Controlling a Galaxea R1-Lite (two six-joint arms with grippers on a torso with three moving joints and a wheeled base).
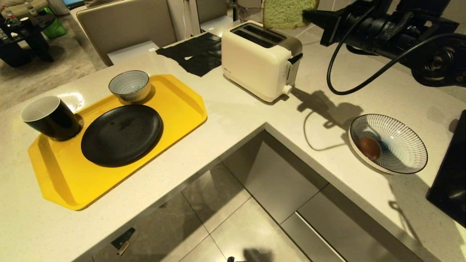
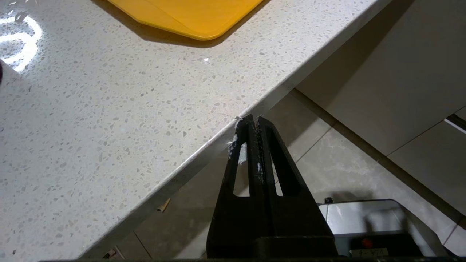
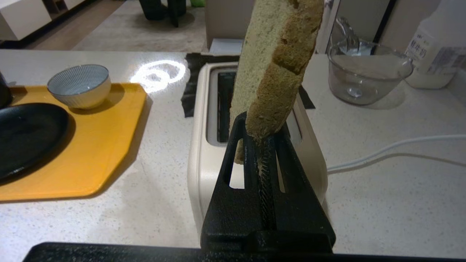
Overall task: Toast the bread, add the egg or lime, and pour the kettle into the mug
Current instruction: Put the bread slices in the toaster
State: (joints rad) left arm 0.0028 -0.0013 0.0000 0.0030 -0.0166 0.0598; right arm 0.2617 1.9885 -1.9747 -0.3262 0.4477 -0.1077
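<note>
From the head camera you see the right gripper (image 1: 309, 16) holding the slice of green bread (image 1: 287, 12) above the cream toaster (image 1: 260, 60), while the black mug (image 1: 51, 118) stands on the yellow tray (image 1: 182, 105) and a brown egg (image 1: 369, 148) lies in the striped dish (image 1: 400, 145). Your left wrist camera shows the left gripper (image 2: 253, 122) clenched on nothing, parked beside the counter edge (image 2: 204, 145). Your right wrist camera shows the right gripper (image 3: 260, 140) pinching the bread (image 3: 276, 62) by its crust, upright over the toaster's slots (image 3: 222, 105).
</note>
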